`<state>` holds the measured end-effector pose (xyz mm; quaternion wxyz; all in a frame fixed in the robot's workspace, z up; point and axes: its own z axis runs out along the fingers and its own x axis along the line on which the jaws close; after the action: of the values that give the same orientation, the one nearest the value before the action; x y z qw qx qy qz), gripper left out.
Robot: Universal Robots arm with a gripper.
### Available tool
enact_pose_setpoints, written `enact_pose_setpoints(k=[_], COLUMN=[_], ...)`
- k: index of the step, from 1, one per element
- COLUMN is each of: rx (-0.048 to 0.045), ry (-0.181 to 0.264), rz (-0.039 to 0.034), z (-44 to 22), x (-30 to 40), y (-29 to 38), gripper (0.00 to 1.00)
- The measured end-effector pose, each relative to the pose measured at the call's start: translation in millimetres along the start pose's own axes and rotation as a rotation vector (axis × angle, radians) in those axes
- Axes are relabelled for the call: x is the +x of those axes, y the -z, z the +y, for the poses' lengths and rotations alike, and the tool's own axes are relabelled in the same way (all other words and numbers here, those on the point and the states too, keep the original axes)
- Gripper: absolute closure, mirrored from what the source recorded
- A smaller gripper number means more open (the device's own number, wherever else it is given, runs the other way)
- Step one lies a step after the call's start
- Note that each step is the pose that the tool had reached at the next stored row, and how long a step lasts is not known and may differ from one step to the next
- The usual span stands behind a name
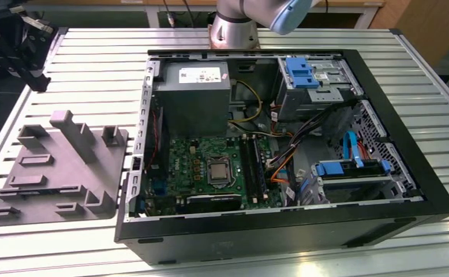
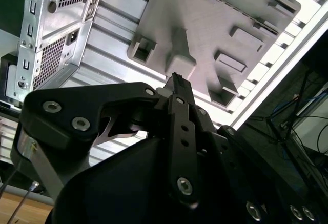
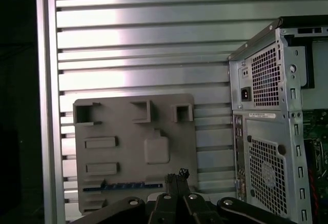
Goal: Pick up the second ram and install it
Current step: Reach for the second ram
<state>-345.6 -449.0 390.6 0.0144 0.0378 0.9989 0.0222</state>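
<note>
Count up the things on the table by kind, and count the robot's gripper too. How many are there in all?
Computer case: 1
Tray: 1
Ram, lying in the tray: 1
Gripper: 1
Total: 4

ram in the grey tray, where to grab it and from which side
Pinch the ram across its flat faces near mid-length, coming down from above: it appears to stand on edge in a grey tray slot, so its top edge is free.
</note>
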Motion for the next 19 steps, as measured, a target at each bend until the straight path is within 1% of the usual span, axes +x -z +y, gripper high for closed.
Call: enact_pose_setpoints(k=[10, 19], rx=[0.0, 0.0], ry=[0.0, 0.0], rz=[0.0, 0.0], z=[-1.5, -3.2], x=[4.7, 10.5], y=[0.1, 0.3], gripper=[0.89, 0.89])
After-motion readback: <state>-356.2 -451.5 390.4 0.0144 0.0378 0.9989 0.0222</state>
